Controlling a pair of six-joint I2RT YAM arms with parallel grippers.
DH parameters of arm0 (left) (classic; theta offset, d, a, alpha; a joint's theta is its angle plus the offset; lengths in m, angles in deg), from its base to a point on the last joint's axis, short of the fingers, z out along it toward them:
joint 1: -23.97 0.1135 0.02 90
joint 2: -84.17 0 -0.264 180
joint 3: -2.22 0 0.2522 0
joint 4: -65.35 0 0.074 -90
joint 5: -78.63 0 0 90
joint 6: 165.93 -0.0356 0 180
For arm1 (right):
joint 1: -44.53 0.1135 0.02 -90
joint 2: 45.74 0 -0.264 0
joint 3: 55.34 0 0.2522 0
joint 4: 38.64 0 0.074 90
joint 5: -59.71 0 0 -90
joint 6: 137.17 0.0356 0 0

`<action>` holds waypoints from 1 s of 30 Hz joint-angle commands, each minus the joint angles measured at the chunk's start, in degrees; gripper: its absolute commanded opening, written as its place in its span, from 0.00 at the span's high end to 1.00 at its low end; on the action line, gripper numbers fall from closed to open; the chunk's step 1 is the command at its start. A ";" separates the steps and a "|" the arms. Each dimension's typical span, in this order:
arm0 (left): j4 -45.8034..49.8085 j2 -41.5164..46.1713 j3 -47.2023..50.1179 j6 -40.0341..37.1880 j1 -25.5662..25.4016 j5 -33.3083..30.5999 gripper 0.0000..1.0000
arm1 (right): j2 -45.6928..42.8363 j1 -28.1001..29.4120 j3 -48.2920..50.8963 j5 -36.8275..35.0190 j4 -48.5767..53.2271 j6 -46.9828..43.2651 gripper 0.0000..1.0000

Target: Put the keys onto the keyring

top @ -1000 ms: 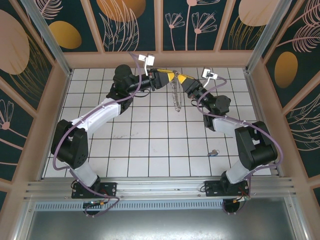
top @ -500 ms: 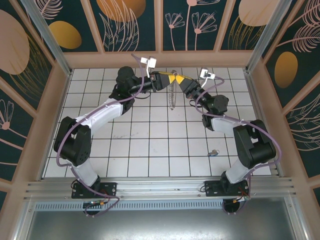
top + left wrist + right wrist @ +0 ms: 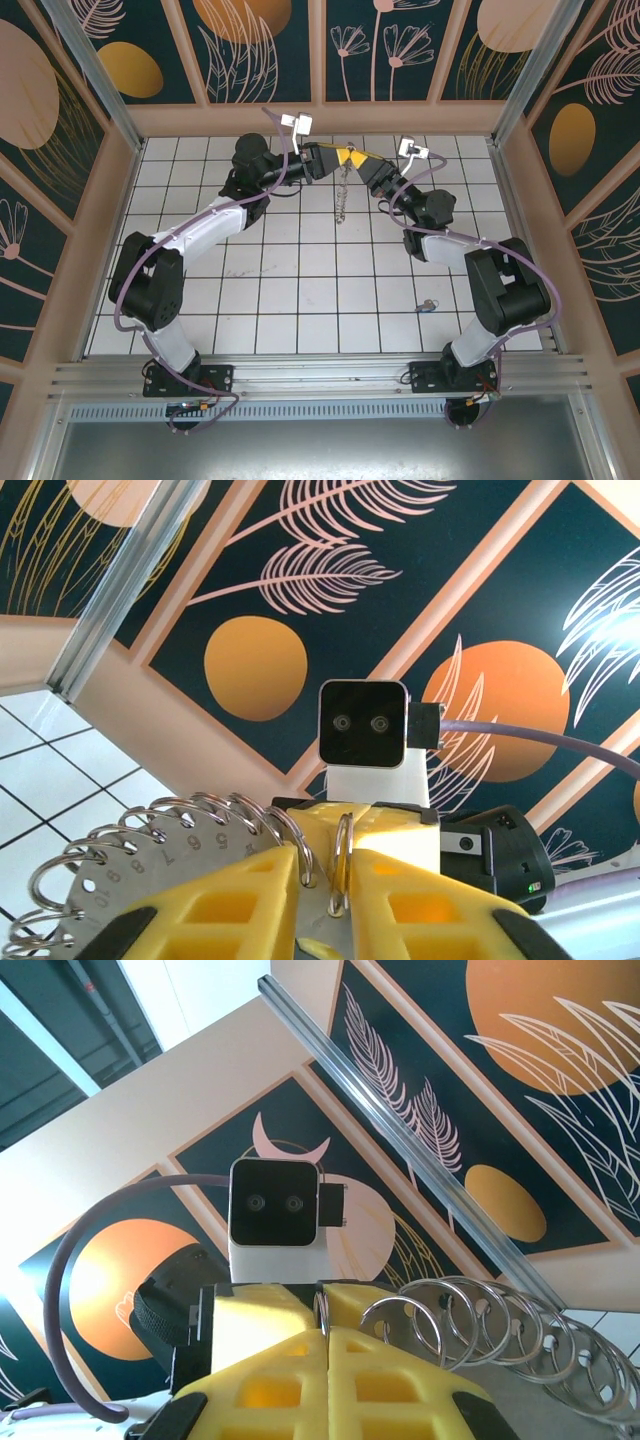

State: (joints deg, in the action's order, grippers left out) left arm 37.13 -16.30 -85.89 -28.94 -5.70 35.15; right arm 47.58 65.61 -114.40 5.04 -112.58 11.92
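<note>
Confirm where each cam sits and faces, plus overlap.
Top external: above and behind the arm bases, looking down on the table; both arms, left gripper facing right gripper, keyring hanging, keys apart.
Left wrist: on the left arm, facing wall panels and the right wrist's camera; own fingers, keyring between.
Right wrist: on the right arm, facing the left wrist's camera; own fingers shut on the keyring.
Shared: all see the keyring; wrist views face each other.

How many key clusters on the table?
1. The keys lie on the white tiles at front right, well apart from the keyring dangling at the back. More may be hidden beneath the robot.
</note>
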 commanded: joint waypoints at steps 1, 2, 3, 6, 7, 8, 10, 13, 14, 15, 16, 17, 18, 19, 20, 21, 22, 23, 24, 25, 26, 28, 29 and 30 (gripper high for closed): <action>-4.14 -1.03 0.08 1.17 0.14 0.66 0.87 | 0.33 0.86 -1.74 -0.26 -4.31 0.68 1.00; -4.37 -1.04 0.08 1.45 0.16 0.64 0.88 | 0.30 0.85 -1.65 -0.26 -4.32 0.81 1.00; -4.51 -1.22 0.08 1.65 0.14 0.75 0.90 | 0.31 0.89 -1.64 -0.26 -4.32 0.81 1.00; -5.09 -1.50 0.14 2.27 0.14 1.11 0.97 | 0.31 0.89 -1.71 -0.44 -3.96 0.94 1.00; -5.26 -1.55 0.17 2.37 0.16 1.12 1.00 | 0.32 0.81 -1.78 -0.44 -3.79 1.03 1.00; -5.31 -1.48 0.21 2.41 0.14 1.18 1.00 | 0.23 0.85 -1.86 -0.35 -3.37 1.13 1.00; -4.78 -1.36 0.25 2.01 0.14 1.22 1.00 | -0.05 0.60 -1.82 -0.52 -2.02 1.26 0.92; -0.72 -0.77 -0.23 -1.36 0.15 1.17 1.00 | -1.18 -0.50 -0.92 -0.53 0.34 1.80 0.65; 1.18 -0.55 -0.59 -2.86 0.14 1.20 1.00 | -1.84 -1.11 -0.28 -0.29 1.19 1.91 0.61; 2.83 -0.36 -1.00 -4.31 0.14 1.18 1.00 | -2.45 -1.69 0.39 -0.06 1.98 1.91 0.59; 4.86 -0.17 -1.51 -6.02 0.15 1.21 1.00 | -3.19 -2.31 1.13 0.17 3.04 1.84 0.58; 6.85 -0.01 -2.00 -7.70 0.19 1.33 1.00 | -4.05 -3.07 1.74 0.54 4.49 1.70 0.57; 8.77 0.00 -2.59 -9.08 0.14 1.51 1.00 | -4.78 -3.74 2.17 0.97 5.96 1.42 0.57; 10.94 -0.08 -3.33 -10.74 0.14 1.85 1.00 | -5.67 -4.46 2.66 1.42 7.95 1.18 0.57; 12.88 -0.26 -4.00 -12.30 0.14 2.43 1.00 | -6.53 -5.13 3.12 1.86 9.80 0.76 0.57; 14.39 -0.49 -4.65 -13.60 0.16 2.94 1.00 | -7.38 -5.59 3.51 2.37 11.24 0.34 0.56; 16.47 -0.69 -5.57 -15.15 0.14 3.52 1.00 | -8.23 -6.11 3.87 3.07 12.77 -0.25 0.56; 18.76 -0.99 -6.57 -17.01 0.14 4.22 1.00 | -8.96 -6.53 3.99 4.06 14.58 -0.98 0.56; 20.91 -1.19 -7.54 -18.64 0.14 4.61 1.00 | -9.61 -6.90 3.87 5.06 16.26 -1.80 0.56; 23.40 -1.53 -8.71 -20.44 0.14 5.29 1.00 | -10.29 -7.17 3.63 6.26 18.48 -3.03 0.56; 25.53 -1.90 -9.77 -22.13 0.14 5.75 1.00 | -10.81 -7.36 3.38 7.32 20.84 -4.24 0.56; 29.01 -2.44 -11.51 -24.64 0.19 6.78 1.00 | -11.65 -7.48 2.47 9.20 25.03 -6.81 0.56; 30.53 -2.88 -12.40 -25.73 0.14 7.36 1.00 | -11.86 -7.47 2.09 10.16 26.55 -7.86 0.56; 31.34 -3.20 -13.03 -26.32 0.14 8.01 1.00 | -11.88 -7.54 1.83 11.05 27.33 -8.31 0.56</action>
State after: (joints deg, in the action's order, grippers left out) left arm 62.59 -18.26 -95.68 -49.07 -5.59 39.65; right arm 37.24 58.42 -110.96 11.35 -90.77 8.01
